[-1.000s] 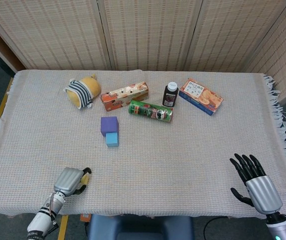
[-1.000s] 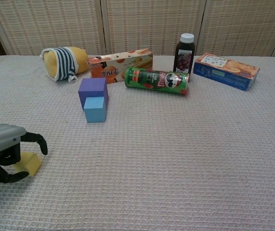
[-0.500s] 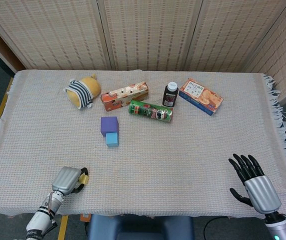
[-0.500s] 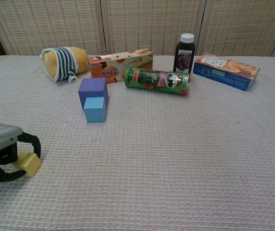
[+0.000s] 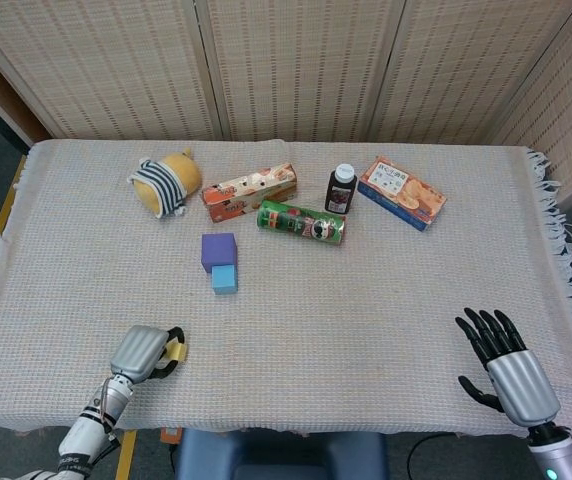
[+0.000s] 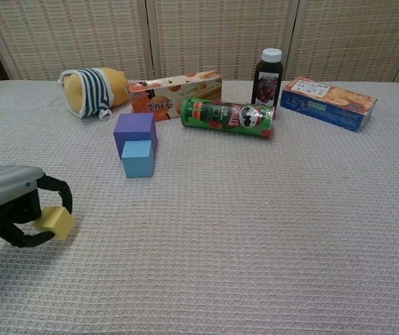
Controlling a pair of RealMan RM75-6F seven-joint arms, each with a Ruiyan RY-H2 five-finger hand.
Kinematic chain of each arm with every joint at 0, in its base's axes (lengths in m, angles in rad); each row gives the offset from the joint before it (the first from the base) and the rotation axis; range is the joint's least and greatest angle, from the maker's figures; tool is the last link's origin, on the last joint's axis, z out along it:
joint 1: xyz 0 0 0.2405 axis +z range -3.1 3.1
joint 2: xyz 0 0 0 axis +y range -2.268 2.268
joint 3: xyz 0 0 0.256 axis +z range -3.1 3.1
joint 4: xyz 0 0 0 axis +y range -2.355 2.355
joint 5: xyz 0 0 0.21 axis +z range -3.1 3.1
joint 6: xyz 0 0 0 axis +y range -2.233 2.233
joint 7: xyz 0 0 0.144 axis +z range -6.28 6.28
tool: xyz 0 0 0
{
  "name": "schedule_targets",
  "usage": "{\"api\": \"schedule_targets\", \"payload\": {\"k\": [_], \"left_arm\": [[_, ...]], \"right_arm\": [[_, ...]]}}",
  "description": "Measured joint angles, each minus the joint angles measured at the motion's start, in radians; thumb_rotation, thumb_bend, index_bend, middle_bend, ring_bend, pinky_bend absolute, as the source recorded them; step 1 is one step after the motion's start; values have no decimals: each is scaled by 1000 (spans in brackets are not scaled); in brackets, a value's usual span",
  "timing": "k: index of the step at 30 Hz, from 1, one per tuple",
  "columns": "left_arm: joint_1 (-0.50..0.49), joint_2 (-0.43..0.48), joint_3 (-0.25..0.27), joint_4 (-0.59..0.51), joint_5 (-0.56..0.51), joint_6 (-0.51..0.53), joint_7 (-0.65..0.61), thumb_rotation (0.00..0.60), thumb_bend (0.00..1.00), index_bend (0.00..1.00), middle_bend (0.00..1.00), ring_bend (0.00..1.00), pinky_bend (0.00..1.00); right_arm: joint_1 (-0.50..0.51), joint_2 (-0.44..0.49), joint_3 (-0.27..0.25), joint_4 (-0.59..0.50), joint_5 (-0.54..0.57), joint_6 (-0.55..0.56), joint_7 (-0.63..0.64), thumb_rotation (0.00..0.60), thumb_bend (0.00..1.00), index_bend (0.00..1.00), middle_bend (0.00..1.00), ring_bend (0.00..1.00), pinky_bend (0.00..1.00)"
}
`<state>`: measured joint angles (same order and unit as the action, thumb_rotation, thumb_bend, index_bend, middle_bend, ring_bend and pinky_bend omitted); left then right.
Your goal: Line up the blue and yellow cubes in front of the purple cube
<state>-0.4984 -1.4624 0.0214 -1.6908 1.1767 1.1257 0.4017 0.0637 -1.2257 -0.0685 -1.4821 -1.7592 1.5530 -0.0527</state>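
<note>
In the chest view the left hand (image 6: pixel 14 206) is cut off by the left edge, so only part of its back and its curled fingers show, and they cover part of the yellow cube (image 6: pixel 55 222). The right hand (image 5: pixel 506 365) does not appear in that view at all; in the head view its wrist runs off the bottom edge. The purple cube (image 6: pixel 135 132) is partly hidden behind the blue cube (image 6: pixel 137 159). Print on the snack box (image 6: pixel 175 91) is too small to read.
</note>
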Motion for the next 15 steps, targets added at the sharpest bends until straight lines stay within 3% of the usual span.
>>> {"api": "schedule_targets", "payload": {"k": [5, 15], "left_arm": [[-25, -49, -53, 4, -11, -21, -18, 600, 349, 568, 1000, 1000, 1000], [-102, -163, -132, 93, -97, -66, 65, 600, 352, 541, 1000, 1000, 1000]], "right_arm": [[2, 0, 2, 2, 5, -5, 3, 544, 31, 0, 0, 0, 0], [3, 4, 10, 5, 20, -5, 16, 543, 31, 0, 0, 0, 0]]}}
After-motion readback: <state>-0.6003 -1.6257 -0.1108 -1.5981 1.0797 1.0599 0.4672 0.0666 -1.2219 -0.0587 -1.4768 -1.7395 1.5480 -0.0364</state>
